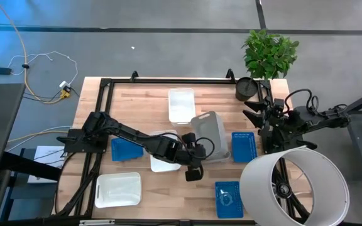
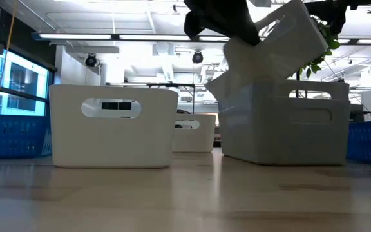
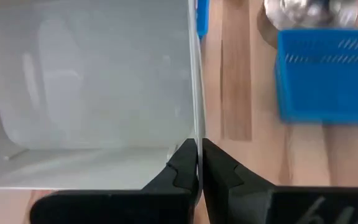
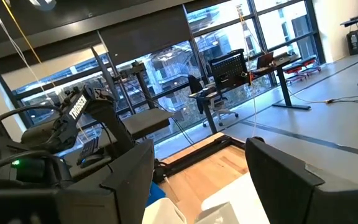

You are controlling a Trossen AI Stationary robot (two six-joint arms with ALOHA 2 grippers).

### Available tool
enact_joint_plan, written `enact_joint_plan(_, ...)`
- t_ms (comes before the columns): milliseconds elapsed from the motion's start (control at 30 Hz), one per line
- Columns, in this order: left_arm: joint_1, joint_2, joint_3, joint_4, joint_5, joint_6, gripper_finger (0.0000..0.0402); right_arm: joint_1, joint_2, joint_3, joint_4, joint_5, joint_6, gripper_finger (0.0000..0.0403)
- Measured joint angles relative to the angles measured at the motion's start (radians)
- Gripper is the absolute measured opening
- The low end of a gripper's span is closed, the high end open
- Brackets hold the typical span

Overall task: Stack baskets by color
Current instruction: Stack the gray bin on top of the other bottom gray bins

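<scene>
The left gripper [image 1: 197, 160] is pinching the rim of a tilted grey basket [image 1: 210, 135] at mid-table, its long axis running crosswise to the arm, while three white baskets and three blue ones are lying around and the right gripper [image 4: 199, 186] is waiting open farther off.

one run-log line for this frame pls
left gripper: shut on grey basket wall, basket tilted, lifted | right gripper: open, parked at table's right edge | white baskets, blue baskets unstacked
</scene>
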Motion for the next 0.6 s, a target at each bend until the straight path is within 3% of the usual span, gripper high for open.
enact_joint_plan(600,-0.013,0.0,0.0,-0.224,0.042,0.09,0.0,0.0,0.0,0.0,0.0,0.0,-0.023,0.024)
